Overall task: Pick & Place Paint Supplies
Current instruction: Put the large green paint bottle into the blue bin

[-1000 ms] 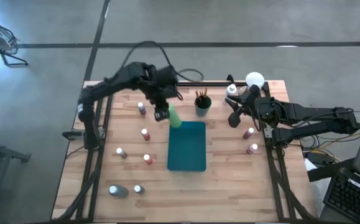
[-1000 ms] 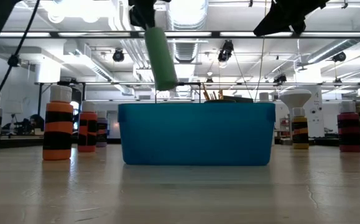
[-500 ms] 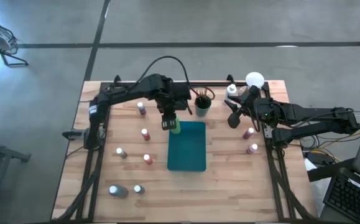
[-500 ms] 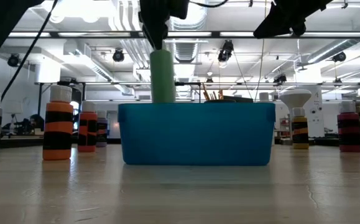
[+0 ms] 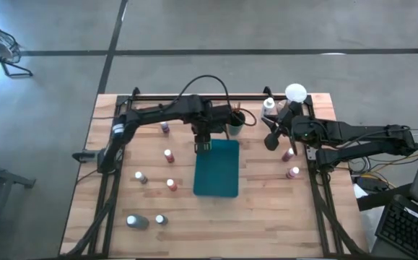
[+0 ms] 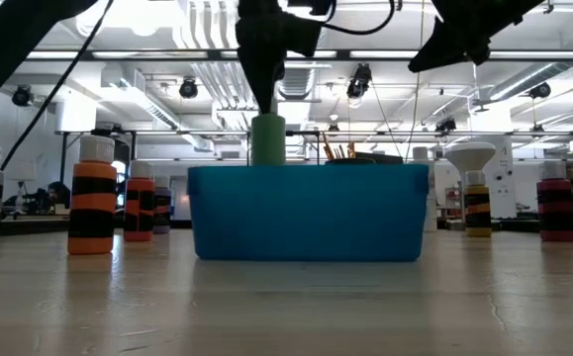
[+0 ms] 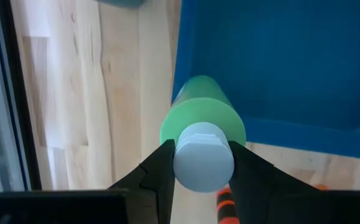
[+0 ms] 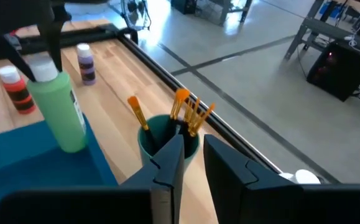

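Note:
My left gripper (image 7: 203, 167) is shut on the light-green bottle (image 7: 201, 115), which stands over the far left corner of the teal tray (image 5: 219, 177). In the low view the bottle (image 6: 268, 139) shows above the tray wall (image 6: 311, 213), which hides its lower part. The right wrist view shows the bottle (image 8: 60, 115) nearly upright with the left fingers at its top. My right gripper (image 8: 193, 163) hovers right of the tray, near the brush cup (image 8: 167, 142). It is open by a narrow gap with nothing in it. My left gripper pinches the bottle's white cap (image 7: 189, 155) between its two fingers (image 7: 158, 173), which come from above and point down. The bottle hangs nearly upright below them, its lower part inside the tray. I cannot tell whether its base rests on the tray floor.
A dark cup of wooden-handled brushes (image 5: 234, 124) stands just beyond the tray's far right corner. Several small white-capped bottles stand left of the tray (image 5: 168, 154) and others right of it (image 5: 288, 154). A white-domed object (image 5: 295, 92) sits at the far right corner.
My left gripper has gone toward the table's right and near edges and down, ending over the tray's far left corner. The green bottle, tilted and high a second ago, now hangs upright and has sunk behind the tray wall.

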You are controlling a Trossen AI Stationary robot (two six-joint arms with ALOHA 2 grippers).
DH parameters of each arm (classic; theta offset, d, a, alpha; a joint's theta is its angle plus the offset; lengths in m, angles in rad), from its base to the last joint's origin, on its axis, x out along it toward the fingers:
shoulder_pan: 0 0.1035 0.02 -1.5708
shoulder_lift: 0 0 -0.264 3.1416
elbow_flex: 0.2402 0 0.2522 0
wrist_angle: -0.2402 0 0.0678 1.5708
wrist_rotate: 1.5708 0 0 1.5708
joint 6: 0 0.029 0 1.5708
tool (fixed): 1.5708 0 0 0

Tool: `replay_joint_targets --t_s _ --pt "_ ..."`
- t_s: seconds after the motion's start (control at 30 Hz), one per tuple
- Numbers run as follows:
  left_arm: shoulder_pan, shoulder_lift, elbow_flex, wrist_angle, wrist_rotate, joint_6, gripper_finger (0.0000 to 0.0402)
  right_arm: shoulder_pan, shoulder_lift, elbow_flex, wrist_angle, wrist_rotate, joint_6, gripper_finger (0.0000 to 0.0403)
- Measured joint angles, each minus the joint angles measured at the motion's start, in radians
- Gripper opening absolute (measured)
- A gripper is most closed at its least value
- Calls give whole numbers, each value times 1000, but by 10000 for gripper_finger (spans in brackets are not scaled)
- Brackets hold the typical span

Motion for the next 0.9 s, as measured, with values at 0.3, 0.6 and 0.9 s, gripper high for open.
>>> replay_joint_targets --t_s 0.3,0.6,0.9 --pt "-2 40 -2 13 11 1 121 0 0 -23 -3 1 1 78" --pt "-2 28 -101 75 27 14 121 0 0 -66 -4 0 27 108" --pt "1 19 -138 129 42 15 121 0 0 -73 -3 -2 46 127"
